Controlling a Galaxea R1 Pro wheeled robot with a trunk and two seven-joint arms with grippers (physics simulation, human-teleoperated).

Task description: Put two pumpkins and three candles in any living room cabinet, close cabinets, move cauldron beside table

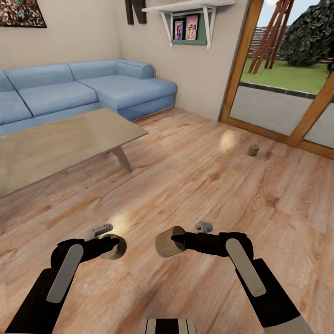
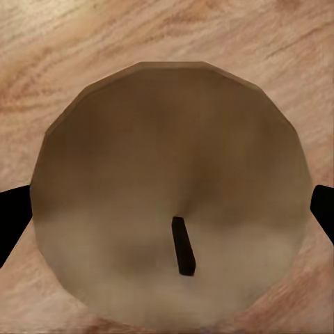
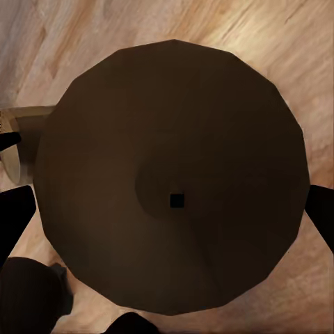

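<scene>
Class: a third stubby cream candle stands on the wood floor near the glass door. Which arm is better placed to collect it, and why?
Right, probably: the stubby cream candle on the floor lies toward the right end effector. Yet both it and the left end effector already hold candles, so one must unload first.

Left arm: extended forward, low; left gripper (image 1: 112, 247) has its fingers (image 2: 10, 226) clamped on a candle (image 1: 116, 248). Right arm: extended forward, angled inward; right gripper (image 1: 174, 241) fingers (image 3: 321, 216) clamped on a second candle (image 1: 168, 242).
</scene>
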